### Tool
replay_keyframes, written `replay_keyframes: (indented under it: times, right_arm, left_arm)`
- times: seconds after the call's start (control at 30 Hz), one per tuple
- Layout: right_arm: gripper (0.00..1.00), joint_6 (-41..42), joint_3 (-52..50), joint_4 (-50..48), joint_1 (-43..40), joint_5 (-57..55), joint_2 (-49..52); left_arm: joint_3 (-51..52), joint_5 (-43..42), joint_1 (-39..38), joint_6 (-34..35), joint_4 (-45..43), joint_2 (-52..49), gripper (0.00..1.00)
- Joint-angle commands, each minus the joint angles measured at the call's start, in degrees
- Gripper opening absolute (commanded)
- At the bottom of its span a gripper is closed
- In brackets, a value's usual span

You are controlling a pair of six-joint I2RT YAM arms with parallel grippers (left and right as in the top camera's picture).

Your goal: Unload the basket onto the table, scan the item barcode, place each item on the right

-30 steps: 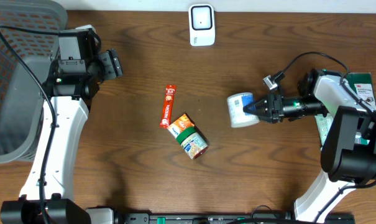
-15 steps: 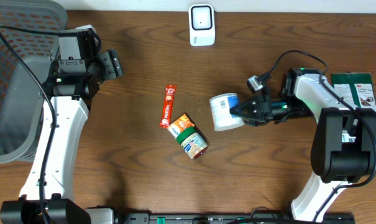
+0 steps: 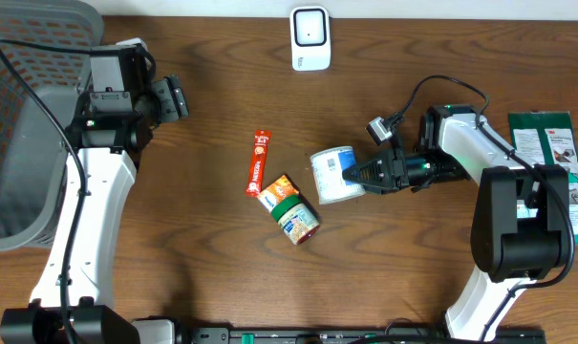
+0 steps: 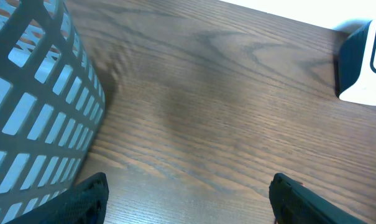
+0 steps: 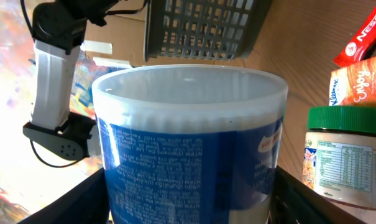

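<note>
Soft, even light from above; harder contrast at the wrists.
Overhead, the table (image 3: 212,86) is evenly lit and sharp, with only faint, soft-edged shadows. In the left wrist view the scanner (image 4: 368,68) at the far edge blows out white and the nearby basket (image 4: 79,56) blurs. In the right wrist view the close tub (image 5: 188,149) is slightly soft, and the background at left is overexposed.

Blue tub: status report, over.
Right gripper clamped on blue tub. Left gripper open, empty. Scanner at table's far edge. Green-lid jar close beside tub.
</note>
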State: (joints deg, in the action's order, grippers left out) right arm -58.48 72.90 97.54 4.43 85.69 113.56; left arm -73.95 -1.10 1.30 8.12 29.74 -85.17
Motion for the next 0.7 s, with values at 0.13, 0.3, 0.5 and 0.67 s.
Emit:
replay_keyframes:
  times: [0.13,0.3,0.5,0.67]
  right_arm:
    - [0.56,-0.63,-0.02,0.0,0.17,3.34,-1.22]
    - [0.56,-0.72,-0.02,0.0,0.17,3.34,-1.22]
    - [0.42,-0.76,-0.02,0.0,0.17,3.34,-1.22]
    - [0.47,-1.62,-0.02,0.0,0.17,3.32,-1.22]
  left_arm:
    - [-0.15,0.72,0.02,0.07,-0.07,-0.57,0.83]
    - [-0.15,0.72,0.02,0.07,-0.04,-0.57,0.83]
    - [-0.15,0.7,0.02,0.07,-0.07,-0.57,0.83]
    - [-0.15,0.72,0.02,0.07,-0.07,-0.57,0.83]
